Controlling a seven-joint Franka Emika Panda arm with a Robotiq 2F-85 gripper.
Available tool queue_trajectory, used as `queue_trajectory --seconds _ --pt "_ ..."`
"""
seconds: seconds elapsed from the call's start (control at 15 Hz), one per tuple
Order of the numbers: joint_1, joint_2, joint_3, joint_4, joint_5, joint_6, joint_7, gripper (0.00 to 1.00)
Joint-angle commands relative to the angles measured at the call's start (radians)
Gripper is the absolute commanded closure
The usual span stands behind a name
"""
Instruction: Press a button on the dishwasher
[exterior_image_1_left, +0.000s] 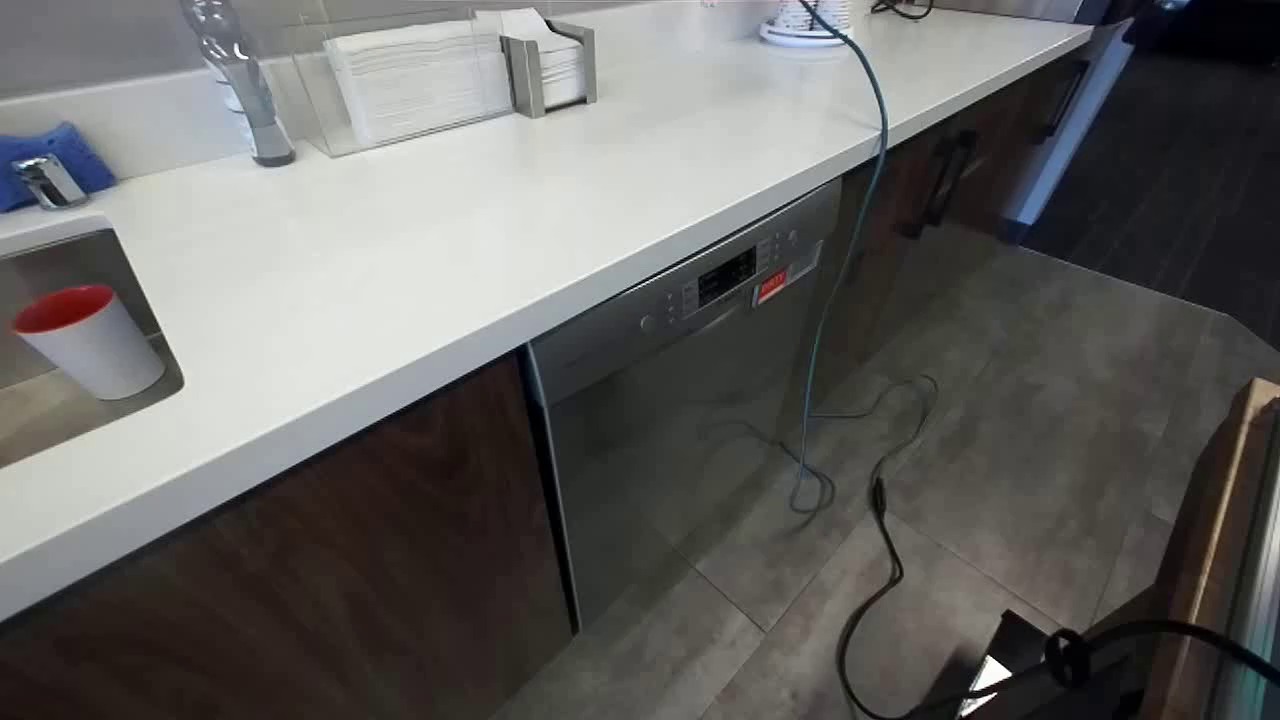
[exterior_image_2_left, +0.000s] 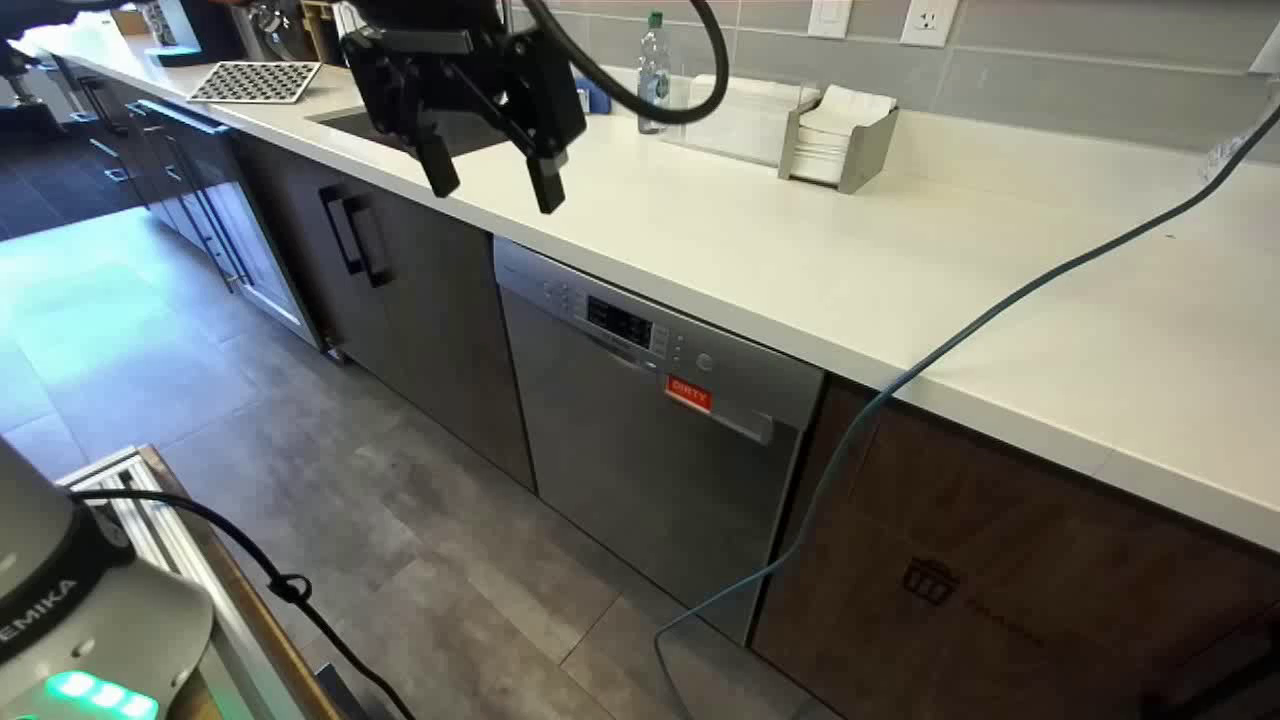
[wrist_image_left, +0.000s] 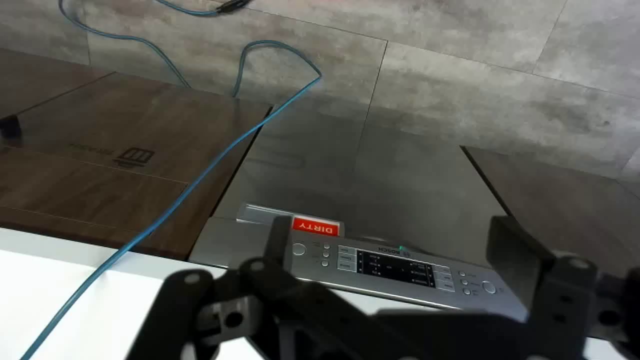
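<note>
Approach step, apparently: jaws hung spread, clear of dishwasher (exterior_image_2_left: 648, 450); next move likely called for descent to control panel (wrist_image_left: 395, 269).

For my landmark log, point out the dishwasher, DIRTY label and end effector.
Dishwasher (exterior_image_2_left: 637, 445), in an exterior view: on its steel door.
DIRTY label (wrist_image_left: 315, 226), in the wrist view: on its red face.
End effector (exterior_image_2_left: 494, 191), in an exterior view: midway between fingertips.

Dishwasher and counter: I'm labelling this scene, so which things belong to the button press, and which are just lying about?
For the job:
dishwasher
buttons on its front
gripper, open

Just lying about:
cup in the sink
bottle and napkins on the counter
blue cable over the counter's edge; its use isn't shown
</note>
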Motion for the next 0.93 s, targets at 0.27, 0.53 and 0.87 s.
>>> queue_trajectory --seconds 0.27,0.53,0.87 --pt "-0.002 0.0 0.003 0.002 0.003 -0.003 -0.002 0.0" --pt "0.062 0.076 -0.036 0.001 0.038 0.064 -0.075 0.0" --pt "0.204 0.27 -0.1 -0.012 0.076 0.269 -0.28 0.0"
